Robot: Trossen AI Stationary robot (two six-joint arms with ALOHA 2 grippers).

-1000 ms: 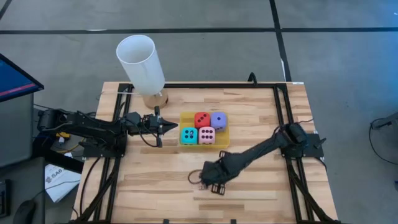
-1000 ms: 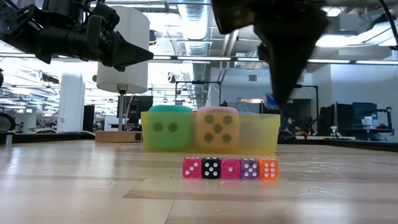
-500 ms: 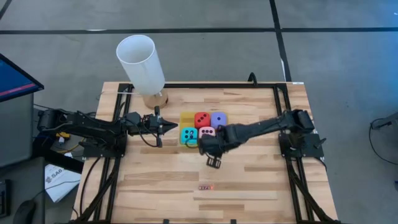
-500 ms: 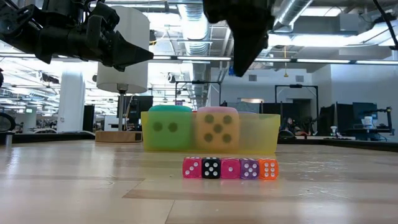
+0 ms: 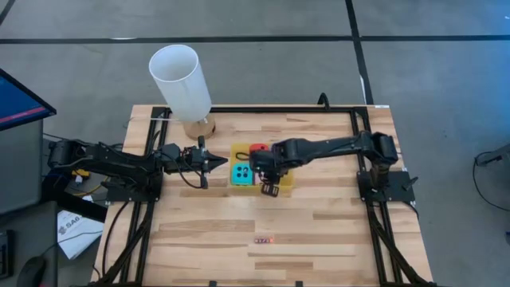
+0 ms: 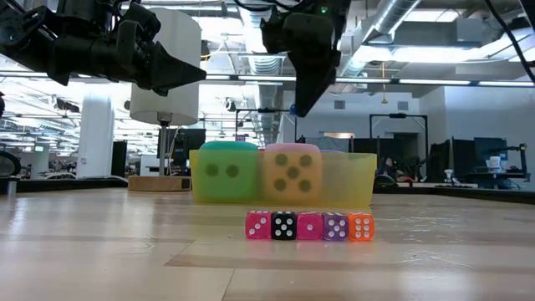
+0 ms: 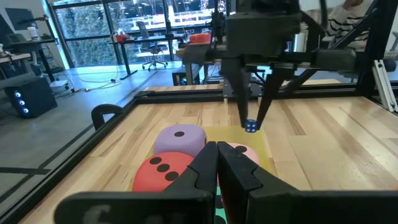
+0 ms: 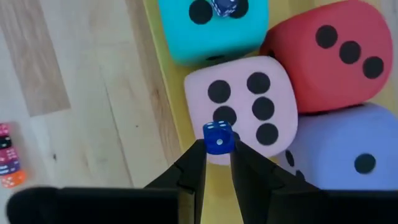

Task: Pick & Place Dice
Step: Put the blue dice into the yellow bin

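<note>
Wooden slats of the table [image 5: 319,239] carry a yellow tray [image 5: 285,184] holding the four big dice, the cyan die [image 5: 241,172], red die [image 8: 329,56], pink die [image 8: 242,99] and purple die [image 7: 180,138] packed together, probably so they stay put. Above the pink die, the right gripper [image 8: 217,152] pinches a tiny blue die [image 8: 218,137] between its fingertips, seemingly to drop it in. To the tray's left, the left gripper [image 5: 217,164] waits, fingers pressed together on nothing.

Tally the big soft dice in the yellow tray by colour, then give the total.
Cyan die: 1
Pink die: 1
Red die: 1
Purple die: 1
Total: 4
</note>
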